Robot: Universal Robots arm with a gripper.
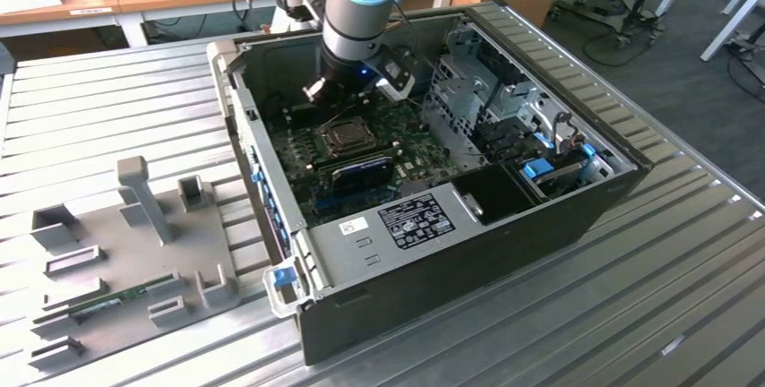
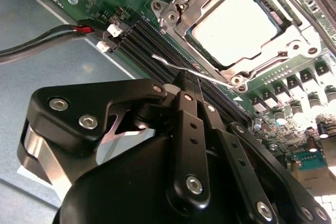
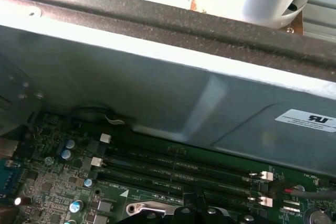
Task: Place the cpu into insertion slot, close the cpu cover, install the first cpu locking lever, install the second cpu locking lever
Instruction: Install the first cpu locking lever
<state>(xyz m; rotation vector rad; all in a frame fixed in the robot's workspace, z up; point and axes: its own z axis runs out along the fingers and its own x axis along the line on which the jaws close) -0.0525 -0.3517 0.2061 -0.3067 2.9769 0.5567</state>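
In the second wrist view my gripper [image 2: 185, 81] hides the memory slots' [image 2: 149, 43] near ends and one end of a thin locking lever [image 2: 173, 65]. The cpu cover [image 2: 262, 55] is cut off by the picture's edge. In the exterior view my arm [image 1: 358, 6] hides the case's rear.

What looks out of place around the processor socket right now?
One locking lever angles away from the cpu cover, its hooked end over the memory slots, apparently unlatched. The cpu sits squarely under the cover; nothing else stands out.
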